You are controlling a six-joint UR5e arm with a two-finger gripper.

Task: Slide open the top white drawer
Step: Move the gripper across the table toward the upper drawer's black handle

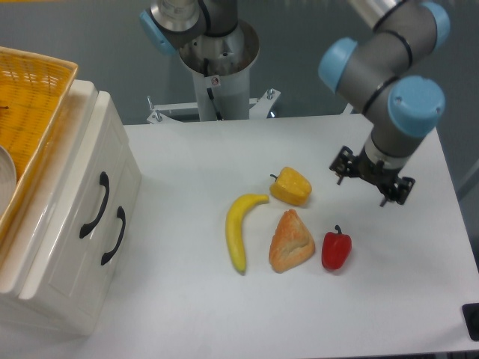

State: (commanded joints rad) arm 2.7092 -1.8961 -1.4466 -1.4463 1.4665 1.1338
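Note:
The white cabinet stands at the left edge of the table. The top white drawer [84, 182] sits flush in it, its curved black handle [95, 205] facing right. The lower drawer's handle [114, 235] is just beside it, and that drawer is closed too. My gripper [372, 180] hangs over the right part of the table, far from the cabinet, just right of the yellow pepper. It is open and nothing is between its fingers.
A yellow woven basket [30, 112] rests on top of the cabinet. In the middle of the table lie a banana [239, 230], a yellow pepper [291, 186], a bread wedge [290, 241] and a red pepper [336, 249]. The robot base [219, 71] stands at the back.

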